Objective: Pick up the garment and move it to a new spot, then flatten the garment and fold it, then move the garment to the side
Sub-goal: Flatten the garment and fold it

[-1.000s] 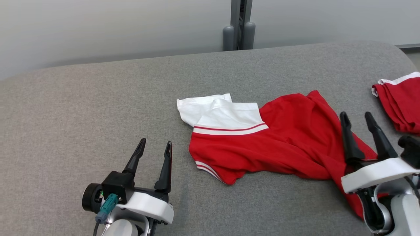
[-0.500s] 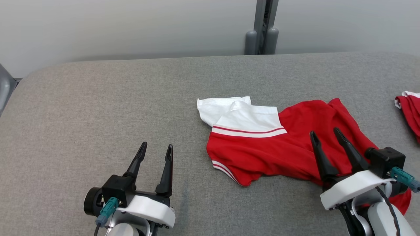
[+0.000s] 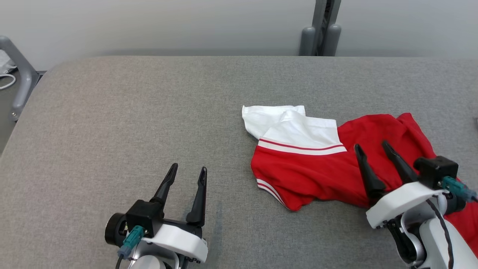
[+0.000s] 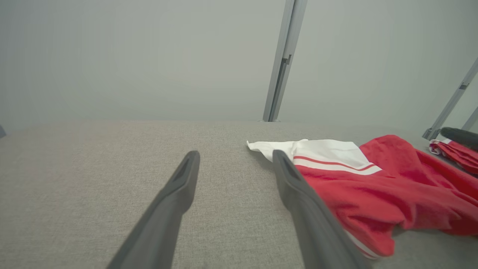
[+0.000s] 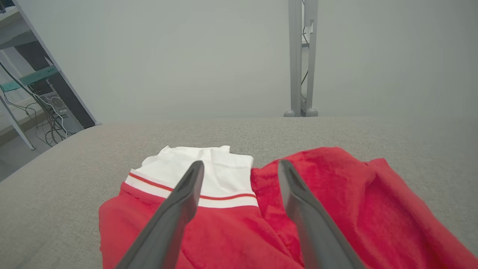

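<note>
Beneath the right claw (image 3: 371,145) — crumpled garment (image 3: 306,172), left claw (image 3: 189,167) well apart

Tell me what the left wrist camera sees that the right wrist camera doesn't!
The left wrist view adds a second red cloth, bunched at its far right edge. The right wrist view adds tangled cables past the table's end, at its left edge. Both share the red and white garment, the grey padded table and a metal post behind it.
</note>
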You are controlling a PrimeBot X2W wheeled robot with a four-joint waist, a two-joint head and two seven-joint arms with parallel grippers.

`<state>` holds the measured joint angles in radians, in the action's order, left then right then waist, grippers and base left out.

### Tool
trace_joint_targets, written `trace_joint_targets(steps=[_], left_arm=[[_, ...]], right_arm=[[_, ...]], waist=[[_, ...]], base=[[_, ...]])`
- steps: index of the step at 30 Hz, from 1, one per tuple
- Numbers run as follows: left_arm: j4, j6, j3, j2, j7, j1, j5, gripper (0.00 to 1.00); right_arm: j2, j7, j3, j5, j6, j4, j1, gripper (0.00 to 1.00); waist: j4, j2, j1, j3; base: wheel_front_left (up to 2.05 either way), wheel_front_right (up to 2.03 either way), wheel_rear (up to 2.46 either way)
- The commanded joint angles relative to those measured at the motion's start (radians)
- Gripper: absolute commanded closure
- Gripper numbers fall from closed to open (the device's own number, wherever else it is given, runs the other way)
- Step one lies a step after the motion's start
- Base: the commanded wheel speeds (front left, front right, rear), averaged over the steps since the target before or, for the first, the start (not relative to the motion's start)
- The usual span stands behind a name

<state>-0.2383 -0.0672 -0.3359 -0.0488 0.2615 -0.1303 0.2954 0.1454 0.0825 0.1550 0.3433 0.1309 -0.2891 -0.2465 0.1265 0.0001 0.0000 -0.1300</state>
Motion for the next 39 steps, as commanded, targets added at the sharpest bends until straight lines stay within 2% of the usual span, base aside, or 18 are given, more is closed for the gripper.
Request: trace_joint_targets(steps=[1,9,13,20,21,22,23,24,34,39], left_arm=[[0.000,-0.004,-0.003,-0.004,0.004,-0.015,0.003,0.00],[-0.008,-0.015,-0.045,-0.004,0.004,-0.047,0.018,0.00],[-0.009,-0.021,-0.060,-0.004,0.004,-0.054,0.027,0.00],[-0.006,-0.031,-0.077,-0.004,0.004,-0.063,0.041,0.00],[-0.006,-0.030,-0.077,-0.004,0.004,-0.062,0.040,0.00],[-0.006,-0.032,-0.077,-0.004,0.004,-0.061,0.039,0.00],[-0.005,-0.032,-0.077,-0.004,0.004,-0.061,0.040,0.00],[-0.005,-0.033,-0.078,-0.004,0.004,-0.061,0.041,0.00],[-0.011,-0.038,-0.066,-0.004,0.004,-0.062,0.036,0.00],[-0.015,-0.033,-0.043,-0.004,0.004,-0.044,0.026,0.00]], right_arm=[[0.002,-0.014,-0.002,0.011,0.000,-0.012,-0.025,0.00],[0.027,-0.139,-0.001,0.106,0.000,-0.202,-0.185,0.00],[0.066,-0.151,0.007,0.136,0.000,-0.297,-0.252,0.00],[0.098,-0.148,0.041,0.198,0.000,-0.408,-0.315,0.00],[0.099,-0.152,0.048,0.211,0.000,-0.419,-0.321,0.05],[0.104,-0.153,0.056,0.222,0.000,-0.426,-0.327,0.58],[0.108,-0.152,0.066,0.230,0.000,-0.431,-0.332,0.91],[0.111,-0.148,0.078,0.237,0.000,-0.435,-0.337,1.00],[0.116,-0.083,0.203,0.327,0.000,-0.376,-0.336,1.00],[0.122,-0.112,0.307,0.478,0.000,-0.199,-0.281,1.00]], waist=[[0.016,-0.0001,0.0000,-0.014],[0.104,-0.0001,0.0000,-0.070],[0.145,-0.0001,0.0000,-0.089],[0.183,-0.0001,0.0000,-0.101],[0.185,-0.0001,0.0000,-0.102],[0.186,-0.0001,0.0000,-0.102],[0.187,-0.0001,0.0000,-0.102],[0.187,-0.0001,0.0000,-0.102],[0.149,-0.0001,0.0000,-0.082],[0.109,-0.0001,0.0000,-0.042]], base=[[0.00,0.00,0.00],[0.00,0.00,0.00],[0.00,0.00,0.00],[0.00,0.00,0.00],[0.00,0.00,0.00],[0.00,0.00,0.00],[0.00,0.00,0.00],[0.00,0.00,0.00],[0.00,0.00,0.00],[0.00,0.00,0.00]])
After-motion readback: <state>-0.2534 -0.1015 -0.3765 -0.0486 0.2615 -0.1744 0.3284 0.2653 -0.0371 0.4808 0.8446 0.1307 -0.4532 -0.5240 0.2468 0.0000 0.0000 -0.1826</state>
